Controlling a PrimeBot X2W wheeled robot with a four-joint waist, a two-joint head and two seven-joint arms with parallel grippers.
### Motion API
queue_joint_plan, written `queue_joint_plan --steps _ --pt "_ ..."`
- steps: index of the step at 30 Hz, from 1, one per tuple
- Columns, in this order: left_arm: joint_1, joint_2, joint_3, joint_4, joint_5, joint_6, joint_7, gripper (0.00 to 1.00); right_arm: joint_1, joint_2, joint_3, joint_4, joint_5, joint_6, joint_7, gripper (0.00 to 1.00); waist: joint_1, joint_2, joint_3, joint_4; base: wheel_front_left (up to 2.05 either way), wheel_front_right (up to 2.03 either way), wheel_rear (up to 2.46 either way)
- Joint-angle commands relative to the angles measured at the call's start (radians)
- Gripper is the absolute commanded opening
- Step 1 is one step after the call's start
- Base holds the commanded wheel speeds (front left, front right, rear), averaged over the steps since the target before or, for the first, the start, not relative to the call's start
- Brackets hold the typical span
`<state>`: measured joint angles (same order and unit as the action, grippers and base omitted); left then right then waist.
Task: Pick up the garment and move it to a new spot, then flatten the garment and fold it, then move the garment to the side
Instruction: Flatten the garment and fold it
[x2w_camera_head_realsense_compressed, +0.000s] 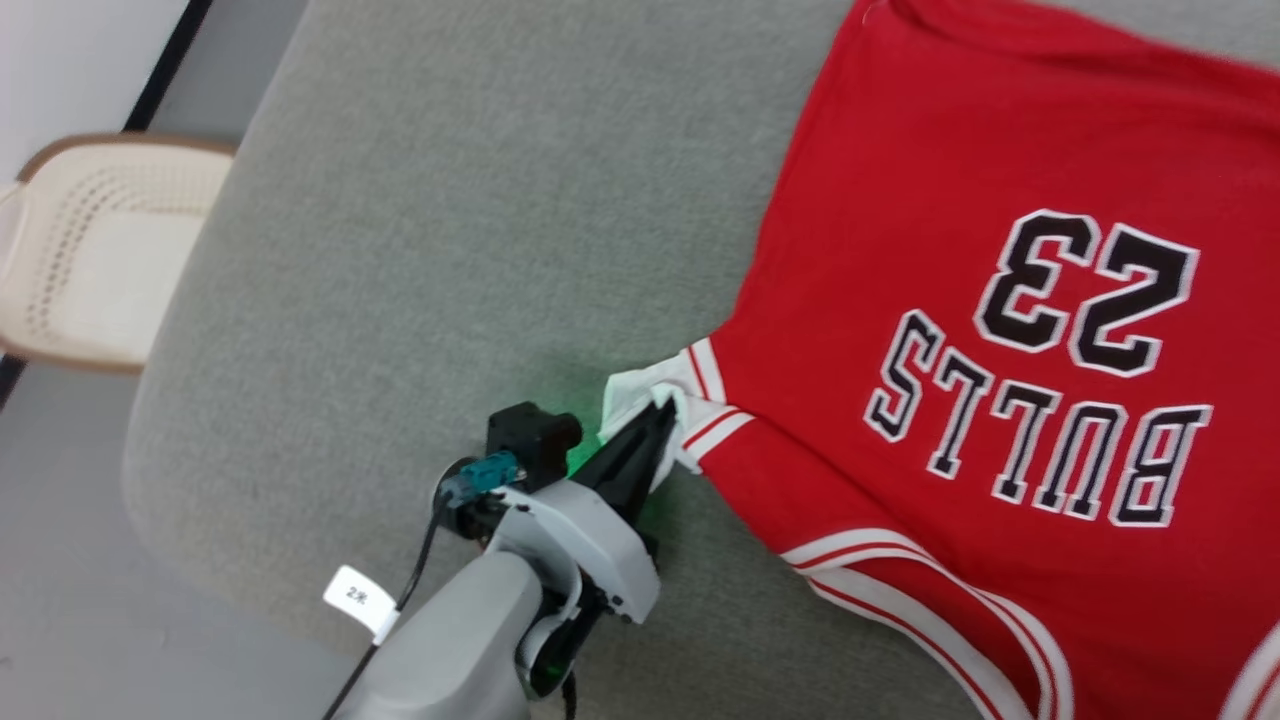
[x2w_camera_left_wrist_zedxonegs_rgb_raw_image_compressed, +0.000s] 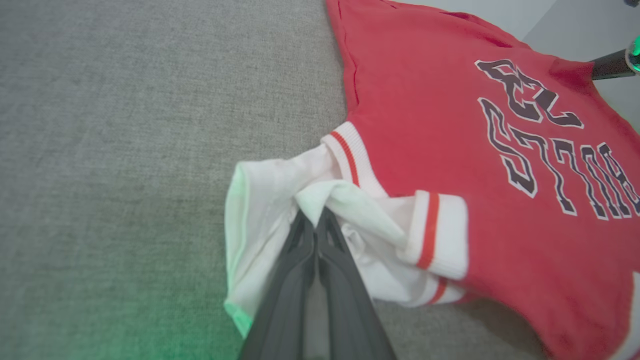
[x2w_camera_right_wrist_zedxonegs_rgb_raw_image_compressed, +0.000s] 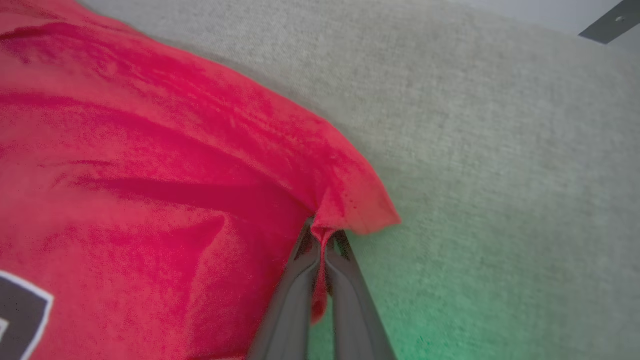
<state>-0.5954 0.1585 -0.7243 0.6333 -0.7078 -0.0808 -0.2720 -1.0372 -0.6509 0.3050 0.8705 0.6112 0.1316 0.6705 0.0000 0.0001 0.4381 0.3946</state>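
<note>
A grey fabric-covered surface (x2w_camera_head_realsense_compressed: 450, 200) spreads across most of your head view, running from the upper middle down to the lower edge. The garment (x2w_camera_head_realsense_compressed: 900, 200), a red jersey, lies on it over the right half of the frame, face up. Its black "BULLS 23" lettering (x2w_camera_head_realsense_compressed: 1050, 390) reads upside down to you at centre right. A cream plastic basket (x2w_camera_head_realsense_compressed: 100, 250) stands off the surface at the upper left. Your left gripper (x2w_camera_head_realsense_compressed: 660, 412) reaches up from the lower middle of the head view. In the left wrist view its fingers (x2w_camera_left_wrist_zedxonegs_rgb_raw_image_compressed: 300, 260) are pressed together, pinching a bunched fold of the white sleeve (x2w_camera_left_wrist_zedxonegs_rgb_raw_image_compressed: 260, 200) at centre frame, just beside the red-and-white striped trim (x2w_camera_left_wrist_zedxonegs_rgb_raw_image_compressed: 430, 227). In the right wrist view, your right gripper (x2w_camera_right_wrist_zedxonegs_rgb_raw_image_compressed: 322, 235) rises from the bottom middle, its fingers clamped on a corner of the red cloth. A small white tag (x2w_camera_head_realsense_compressed: 360, 597) hangs on the left arm at the lower left.
</note>
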Motion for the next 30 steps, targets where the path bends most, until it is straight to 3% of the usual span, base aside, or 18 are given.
queue_joint_plan --steps 1,9,16,21,30 --pt "0.032 0.026 0.01 0.036 0.005 0.008 0.014 0.0 0.107 -0.015 0.018 0.014 0.014 -0.002 0.032 0.0 0.0 -0.0001 -0.045 -0.045 0.0 0.0 0.0" --pt "0.068 0.044 0.04 0.051 0.01 0.004 0.011 0.0 0.363 -0.055 -0.017 -0.209 0.14 -0.002 0.027 0.0 0.0 -0.0001 -0.106 -0.107 0.0 0.0 0.0" --pt "0.089 0.063 0.059 0.051 0.008 0.01 0.011 0.0 0.616 -0.028 -0.12 -0.393 0.179 -0.002 0.044 0.0 0.0 -0.0001 -0.135 -0.156 0.0 0.0 0.0" --pt "0.099 0.072 0.065 0.043 0.006 0.011 0.01 0.0 0.806 0.027 -0.222 -0.53 0.152 -0.002 0.08 0.0 0.0 -0.0001 -0.145 -0.183 0.0 0.0 0.0" --pt "0.107 0.086 0.07 0.022 -0.002 0.019 0.009 0.0 1.059 0.205 -0.41 -0.76 0.046 -0.002 0.143 0.0 0.0 -0.0001 -0.141 -0.217 0.0 0.0 0.0"
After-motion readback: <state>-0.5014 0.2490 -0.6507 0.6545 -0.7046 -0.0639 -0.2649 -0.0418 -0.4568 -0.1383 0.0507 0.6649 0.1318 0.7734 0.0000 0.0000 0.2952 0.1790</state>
